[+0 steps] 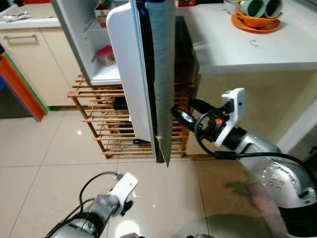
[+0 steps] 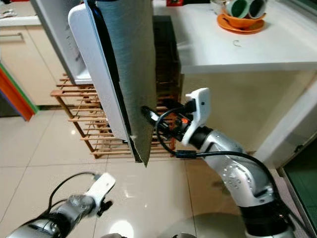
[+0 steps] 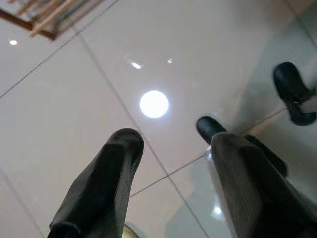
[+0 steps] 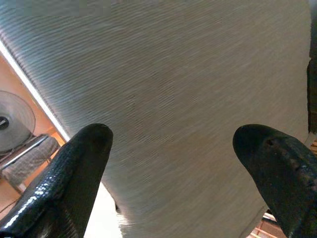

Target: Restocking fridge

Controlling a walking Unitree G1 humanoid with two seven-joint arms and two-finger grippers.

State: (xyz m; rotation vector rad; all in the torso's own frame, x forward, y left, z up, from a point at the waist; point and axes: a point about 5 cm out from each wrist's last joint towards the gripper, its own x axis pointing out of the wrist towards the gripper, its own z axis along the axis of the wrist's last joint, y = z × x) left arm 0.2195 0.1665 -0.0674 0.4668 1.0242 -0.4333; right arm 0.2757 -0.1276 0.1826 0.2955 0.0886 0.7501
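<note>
The fridge door (image 1: 163, 74) stands swung out, edge-on to me, grey outside and white inside. Behind it the fridge cabinet (image 1: 94, 44) is open, with a red-lidded item (image 1: 105, 54) on a shelf. My right gripper (image 1: 185, 111) is open at the lower part of the door's grey outer face; its fingertips (image 4: 89, 148) are spread wide just short of the door (image 4: 173, 74), and I cannot tell whether they touch it. My left gripper (image 1: 126, 206) hangs low over the tiled floor, open and holding nothing, its fingers (image 3: 114, 163) apart.
A wooden slatted rack (image 1: 99, 124) sits under the fridge. A white counter (image 1: 257, 49) on the right carries an orange bowl (image 1: 255, 22) with green cups. Beige cabinets (image 1: 29, 59) and a coloured board (image 1: 20, 89) stand left. My feet (image 3: 292, 94) are on the tiles.
</note>
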